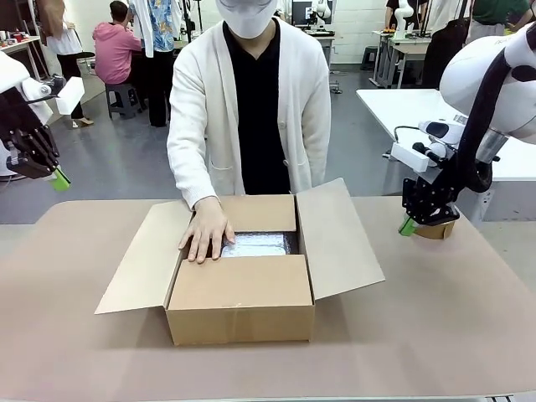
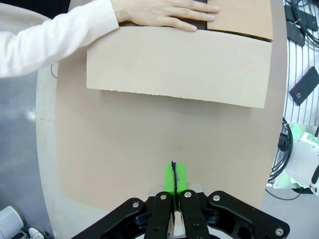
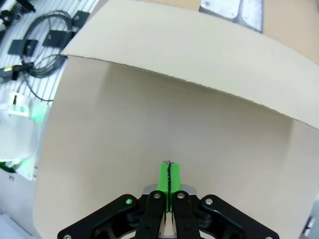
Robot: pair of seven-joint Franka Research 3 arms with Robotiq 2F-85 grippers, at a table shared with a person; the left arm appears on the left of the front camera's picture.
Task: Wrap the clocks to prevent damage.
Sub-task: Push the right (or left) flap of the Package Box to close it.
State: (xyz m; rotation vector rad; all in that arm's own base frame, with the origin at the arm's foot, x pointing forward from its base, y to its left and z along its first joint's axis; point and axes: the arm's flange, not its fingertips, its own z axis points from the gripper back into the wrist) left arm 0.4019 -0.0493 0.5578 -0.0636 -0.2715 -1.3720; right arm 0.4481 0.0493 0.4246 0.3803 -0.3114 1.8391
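Note:
An open cardboard box (image 1: 243, 297) stands mid-table with its flaps spread. Inside lies a silvery bubble-wrap bundle (image 1: 260, 244); the clocks themselves are hidden. The person's hand (image 1: 205, 234) rests flat on the box's left edge. My left gripper (image 1: 60, 180) hangs shut and empty off the table's left edge. Its own view has its green pads (image 2: 174, 181) pressed together, with the box flap (image 2: 174, 69) and the hand (image 2: 164, 12) beyond. My right gripper (image 1: 406, 226) hovers shut and empty right of the box. Its pads (image 3: 169, 179) face the right flap (image 3: 199, 45) and the bundle (image 3: 234, 11).
The brown table (image 1: 435, 335) is bare around the box. A small tan object (image 1: 437, 231) sits by the right gripper near the far right edge. A white table (image 1: 402, 105) stands behind. Cables (image 3: 40, 30) lie on a ribbed surface beyond the table's edge.

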